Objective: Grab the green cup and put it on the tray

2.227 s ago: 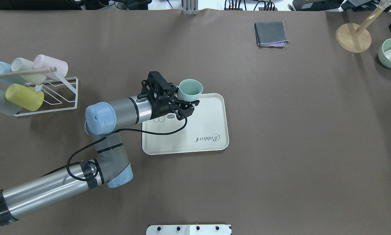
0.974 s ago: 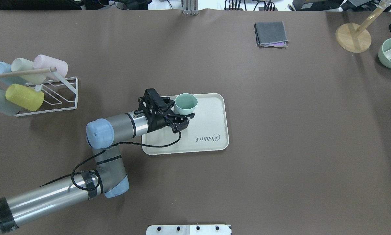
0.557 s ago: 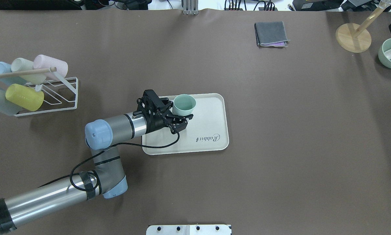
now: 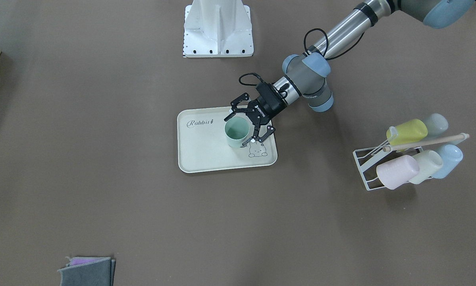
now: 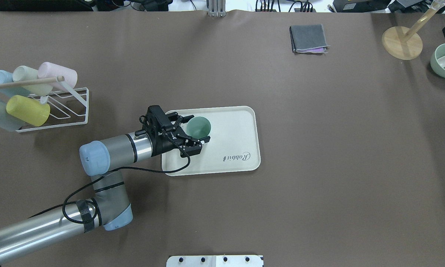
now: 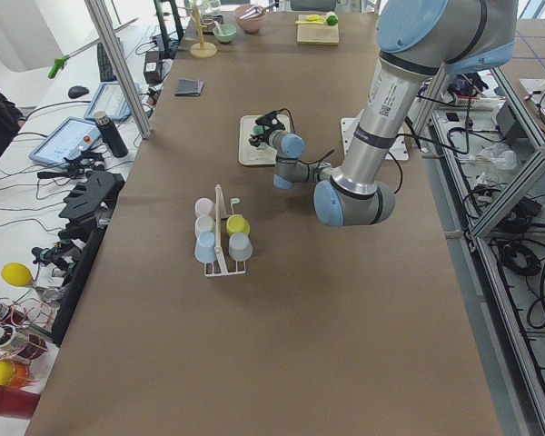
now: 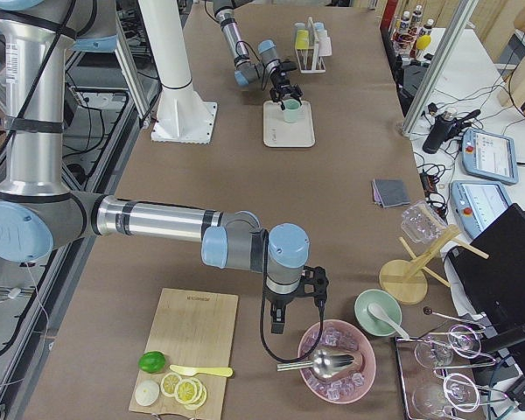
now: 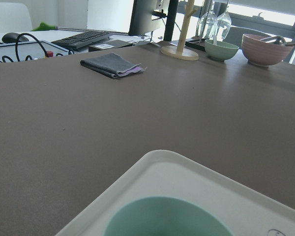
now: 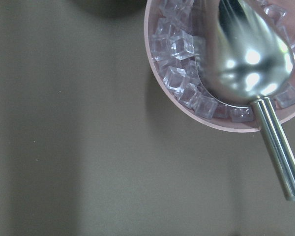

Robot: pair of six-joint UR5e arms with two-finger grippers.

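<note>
Cup placement first: the green cup (image 4: 236, 133) stands on the tray (image 5: 241, 124), in the half toward the robot's left, just beside the bunny drawing (image 4: 257, 150). It is upright, with its long axis vertical and its open mouth up. The left claw (image 5: 195, 129) is spread wide, one finger on each side of the cup; you cannot tell from these views whether either finger touches the wall.

You get the bunny only from the front-facing camera, because from overhead the claw and wrist cover that corner. Overhead, the grey "Rabbit" script (image 5: 236, 157) reads upside down; front-facing, it reads upright. White lettering on the claw's body reads "Robotiq".

The left wrist camera gives you the cup's rim at the bottom edge, a tray corner, and beyond them on the table (image 8: 64, 147) a folded grey cloth (image 8: 112, 65).

The right claw (image 7: 290, 297) shows only in the right side view, hanging over the table beside a pink bowl (image 9: 211, 121) of ice cubes with a metal scoop (image 9: 246, 54). It is wide open.
</note>
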